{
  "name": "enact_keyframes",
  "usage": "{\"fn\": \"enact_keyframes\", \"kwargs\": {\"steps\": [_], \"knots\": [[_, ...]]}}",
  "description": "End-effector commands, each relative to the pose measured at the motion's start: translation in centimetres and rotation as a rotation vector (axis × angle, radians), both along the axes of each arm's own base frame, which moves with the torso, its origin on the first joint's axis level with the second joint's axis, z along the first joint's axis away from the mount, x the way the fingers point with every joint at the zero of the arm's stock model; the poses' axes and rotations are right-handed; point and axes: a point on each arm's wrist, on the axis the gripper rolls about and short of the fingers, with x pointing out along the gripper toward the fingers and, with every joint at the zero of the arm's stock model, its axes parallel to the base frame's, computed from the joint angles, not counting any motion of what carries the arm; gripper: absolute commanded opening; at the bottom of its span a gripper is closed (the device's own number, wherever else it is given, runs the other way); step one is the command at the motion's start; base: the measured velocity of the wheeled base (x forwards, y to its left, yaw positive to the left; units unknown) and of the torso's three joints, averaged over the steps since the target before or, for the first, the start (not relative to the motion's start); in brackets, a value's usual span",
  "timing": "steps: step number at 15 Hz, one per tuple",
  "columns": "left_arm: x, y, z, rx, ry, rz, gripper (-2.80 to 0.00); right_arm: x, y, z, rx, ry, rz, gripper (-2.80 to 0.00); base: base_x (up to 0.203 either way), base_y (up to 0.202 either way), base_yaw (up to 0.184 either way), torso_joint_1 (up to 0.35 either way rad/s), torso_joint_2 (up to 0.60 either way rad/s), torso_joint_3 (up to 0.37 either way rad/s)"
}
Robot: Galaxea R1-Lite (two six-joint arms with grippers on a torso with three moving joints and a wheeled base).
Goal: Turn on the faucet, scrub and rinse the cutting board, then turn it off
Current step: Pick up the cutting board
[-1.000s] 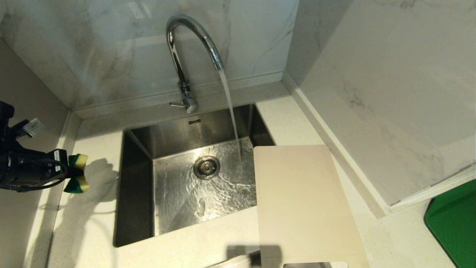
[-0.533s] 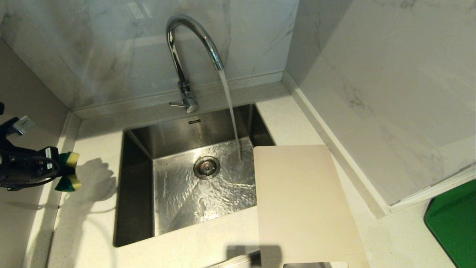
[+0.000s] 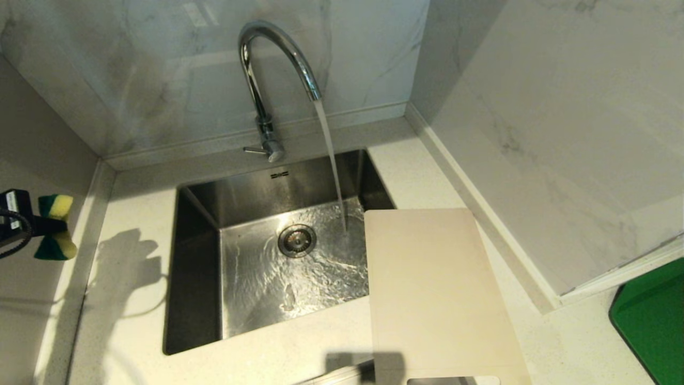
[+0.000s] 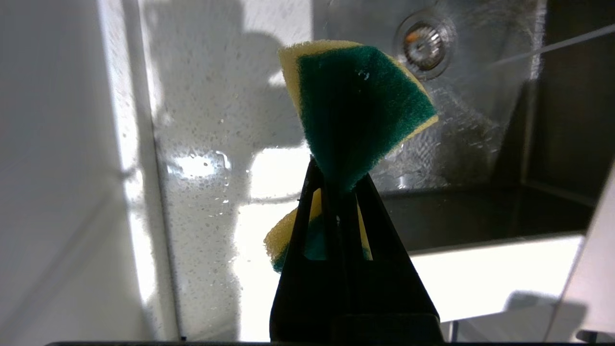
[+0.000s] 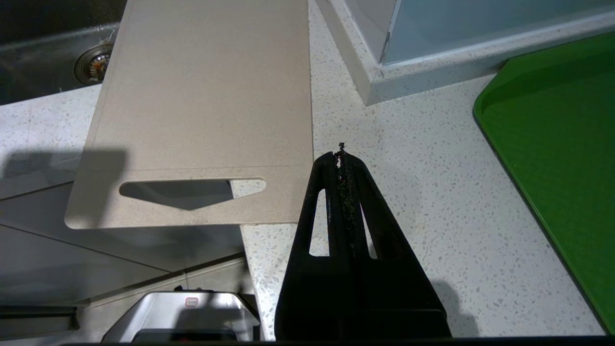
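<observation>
The chrome faucet (image 3: 267, 69) stands behind the sink (image 3: 192, 267), and water runs from its spout into the basin. Its thin lever (image 3: 255, 151) sticks out to the left at the base. The beige cutting board (image 3: 433, 289) lies flat on the counter right of the sink, its far end over the basin and its handle slot at the near end. My left gripper (image 3: 32, 227) is at the far left over the counter's edge, shut on a folded green-and-yellow sponge (image 4: 358, 105). My right gripper (image 5: 341, 156) hangs shut and empty beside the cutting board (image 5: 206, 96), near its slot.
A green tray (image 3: 652, 315) lies on the counter at the far right. Marble walls close in behind the sink and on the right, with a corner ledge (image 3: 481, 214) next to the board. The drain (image 3: 296, 240) sits mid-basin under rippling water.
My left gripper has drawn back to the left and slightly up with the sponge, now mostly out of the head view. Water keeps running; the board has not moved.
</observation>
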Motion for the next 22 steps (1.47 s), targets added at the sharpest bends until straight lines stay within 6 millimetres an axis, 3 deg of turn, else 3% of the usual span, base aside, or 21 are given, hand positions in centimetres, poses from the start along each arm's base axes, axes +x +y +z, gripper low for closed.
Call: {"fn": "enact_keyframes", "kwargs": {"steps": [1,6,9,13,18,22], "knots": [[-4.2,-0.9,2.6,0.028,-0.125,-0.013,-2.8,0.0,0.0,0.0,0.0,0.0,0.001,-2.8,0.0,0.0,0.0,0.0,0.0,0.0],[-11.5,-3.1,4.4,0.04,-0.26,-0.103,-2.8,0.0,0.0,0.0,0.002,0.0,0.0,-2.8,0.0,0.0,0.0,0.0,0.0,0.0],[-15.7,-3.5,3.9,0.056,-0.339,-0.106,-2.8,0.0,0.0,0.0,0.002,0.0,0.0,-2.8,0.0,0.0,0.0,0.0,0.0,0.0],[-19.8,-3.9,-0.6,0.067,-0.348,-0.112,-2.8,0.0,0.0,0.0,0.002,0.0,0.0,-2.8,0.0,0.0,0.0,0.0,0.0,0.0],[-22.0,-4.0,-6.0,0.142,-0.322,-0.228,-2.8,0.0,0.0,0.0,0.002,0.0,0.0,-2.8,0.0,0.0,0.0,0.0,0.0,0.0],[-24.2,-4.0,-10.4,0.151,-0.368,-0.219,-2.8,0.0,0.0,0.0,-0.001,-0.002,0.001,-2.8,0.0,0.0,0.0,0.0,0.0,0.0]]}}
